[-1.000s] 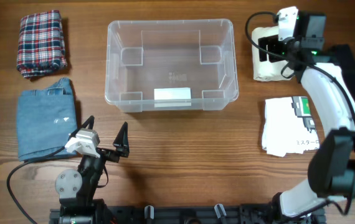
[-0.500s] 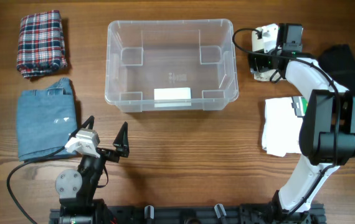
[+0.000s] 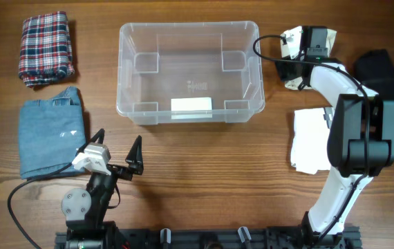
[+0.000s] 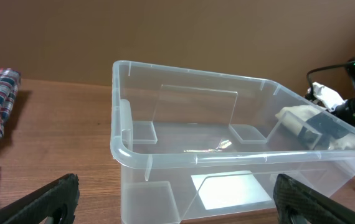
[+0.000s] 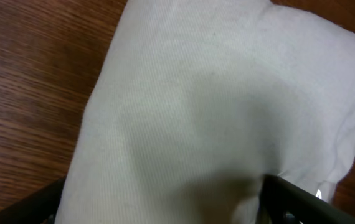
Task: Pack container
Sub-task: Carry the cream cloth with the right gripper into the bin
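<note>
The clear plastic container (image 3: 189,26) with a white label (image 3: 191,105) stands empty at the back middle of the table; it fills the left wrist view (image 4: 184,157). My right gripper (image 3: 298,66) is down on a folded cream cloth (image 3: 292,36) just right of the container. In the right wrist view the cloth (image 5: 215,99) fills the frame, and the open fingers (image 5: 171,208) stand wide apart on either side of it. My left gripper (image 3: 119,160) is open and empty near the front left, its fingers (image 4: 177,205) pointing at the container.
A folded plaid cloth (image 3: 44,48) lies at the back left, with folded blue denim (image 3: 50,131) in front of it. A white printed garment (image 3: 314,142) lies at the right under my right arm. A black cloth (image 3: 380,72) is at the far right.
My right wrist has swung left and turned over the cream cloth, coming down close onto it. The left arm has not moved.
</note>
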Controlling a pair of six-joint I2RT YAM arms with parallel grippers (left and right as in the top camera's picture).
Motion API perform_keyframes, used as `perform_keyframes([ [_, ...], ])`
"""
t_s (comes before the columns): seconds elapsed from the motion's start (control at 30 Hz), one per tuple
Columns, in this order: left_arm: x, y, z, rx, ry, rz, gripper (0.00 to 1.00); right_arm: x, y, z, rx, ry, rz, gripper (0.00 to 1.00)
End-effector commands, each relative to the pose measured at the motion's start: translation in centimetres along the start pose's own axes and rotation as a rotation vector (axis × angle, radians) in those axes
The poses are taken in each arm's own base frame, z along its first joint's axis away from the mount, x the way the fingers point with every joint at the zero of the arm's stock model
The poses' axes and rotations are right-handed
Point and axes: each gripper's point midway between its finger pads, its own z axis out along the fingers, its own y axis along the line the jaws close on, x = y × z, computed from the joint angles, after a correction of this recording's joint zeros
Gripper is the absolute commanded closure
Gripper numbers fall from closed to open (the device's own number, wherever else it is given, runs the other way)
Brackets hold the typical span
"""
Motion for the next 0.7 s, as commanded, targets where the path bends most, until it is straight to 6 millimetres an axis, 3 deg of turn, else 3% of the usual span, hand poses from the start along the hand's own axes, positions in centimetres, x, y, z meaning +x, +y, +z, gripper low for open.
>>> perform_keyframes([
  [0.0, 0.0, 0.1, -0.1, -0.003, -0.006, 0.024, 0.00, 4.7, 0.5, 2.8, 0.022, 0.144, -0.005, 0.19],
  [0.07, 0.0, 0.1, -0.1, -0.002, -0.006, 0.024, 0.00, 4.8, 0.5, 2.8, 0.023, 0.145, 0.003, 0.46],
  [0.1, 0.0, 0.1, -0.1, -0.003, -0.006, 0.024, 0.00, 4.8, 0.3, 2.8, 0.034, 0.147, 0.024, 0.54],
  [0.27, 0.0, 0.1, -0.1, -0.002, -0.006, 0.024, 0.00, 4.0, -0.6, 1.8, 0.065, 0.126, 0.106, 0.70],
  [0.4, 0.0, 0.1, -0.1, -0.002, -0.006, 0.024, 0.00, 1.4, -2.2, -0.7, 0.092, 0.052, 0.171, 0.85],
  [0.5, 0.0, 0.1, -0.1, -0.003, -0.006, 0.024, 0.00, -1.2, -4.1, -4.2, 0.125, -0.031, 0.199, 0.89],
  [0.6, 0.0, 0.1, -0.1, -0.002, -0.006, 0.024, 0.00, -4.3, -6.4, -9.3, 0.160, -0.156, 0.283, 0.89],
  [0.67, 0.0, 0.1, -0.1, -0.003, -0.006, 0.024, 0.00, -6.9, -7.7, -14.5, 0.157, -0.278, 0.321, 0.89],
])
